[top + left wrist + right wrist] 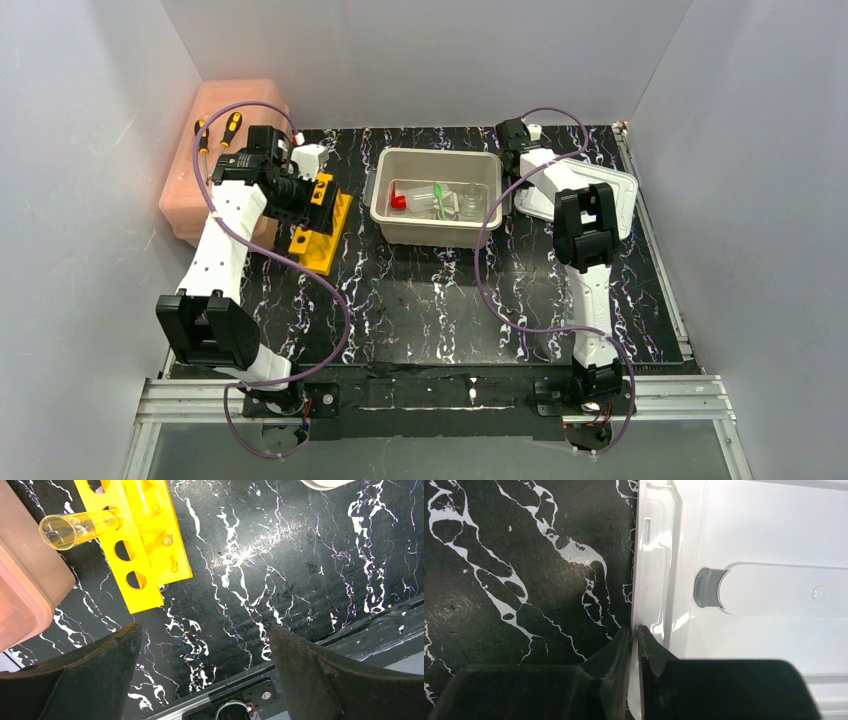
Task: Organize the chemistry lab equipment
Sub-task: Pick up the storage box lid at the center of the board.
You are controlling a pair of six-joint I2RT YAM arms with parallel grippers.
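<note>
A white tub [437, 232] stands mid-table and holds a red-capped squeeze bottle [412, 199], a green spoon [439, 197] and a clear flask [470, 200]. The yellow tube rack [322, 240] lies to its left; in the left wrist view one clear tube [75, 527] sits in the rack [145, 545]. My left gripper [305, 192] hovers over the rack, and its jaws [205, 630] are wide open and empty above the black table. My right gripper [518, 160] is at the tub's right, where its jaws [634, 630] are pinched on the left rim of a flat white lid [764, 580].
A translucent pink box [215, 150] stands at the back left with two black-and-yellow screwdrivers [230, 128] on top; its corner [20, 590] lies close beside the rack. The white lid [600, 190] lies right of the tub. Grey walls enclose the table on three sides.
</note>
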